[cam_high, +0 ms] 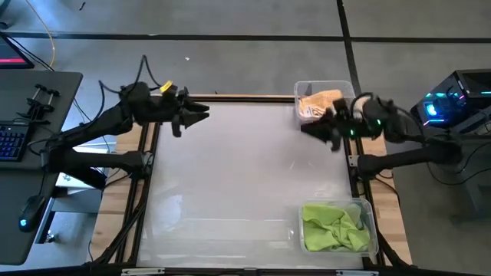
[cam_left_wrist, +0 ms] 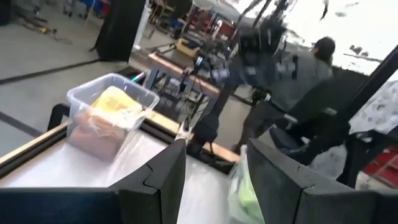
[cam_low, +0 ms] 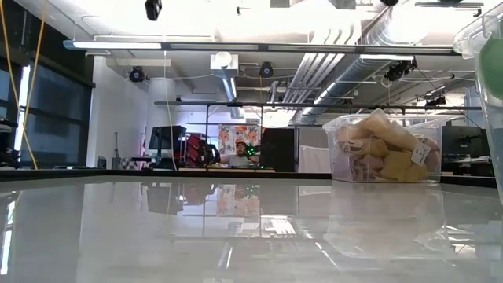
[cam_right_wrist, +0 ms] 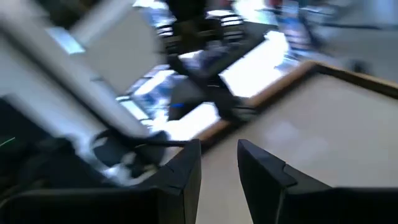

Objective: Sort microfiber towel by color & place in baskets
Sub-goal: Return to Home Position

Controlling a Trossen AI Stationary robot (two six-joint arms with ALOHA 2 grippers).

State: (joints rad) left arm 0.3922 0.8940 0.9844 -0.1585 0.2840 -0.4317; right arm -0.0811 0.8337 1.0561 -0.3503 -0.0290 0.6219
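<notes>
At the far left of the high view a keyboard (cam_high: 9, 142) lies on a dark side desk, and from that side the left arm reaches in over the worktop's (cam_high: 238, 176) far left corner. The left claw (cam_high: 201, 116) hangs there open and empty; the left wrist view shows a clear gap between its two dark fingers (cam_left_wrist: 163, 177), with nothing in it. The middle of the pale, glossy worktop lies bare. Both baskets stand along its right side, well apart from each other. The far basket (cam_high: 322, 83) sits at the far right corner and holds yellow towels (cam_high: 321, 103) piled loosely up to its rim. In the low view a small white tag (cam_low: 425, 151) shows on one of them through the clear wall, but its writing is too small to read. The right claw (cam_high: 313, 130) hangs just beside this basket, on the side towards the near edge. Its fingers (cam_right_wrist: 177, 177) stand slightly apart and hold nothing. The near basket (cam_high: 371, 222) sits at the near right corner with crumpled green towels (cam_high: 331, 228) filling it. The right arm comes in from beyond the right edge, where a dark box with blue lights (cam_high: 449, 103) stands. No brand or lettering can be read on the baskets or towels.
</notes>
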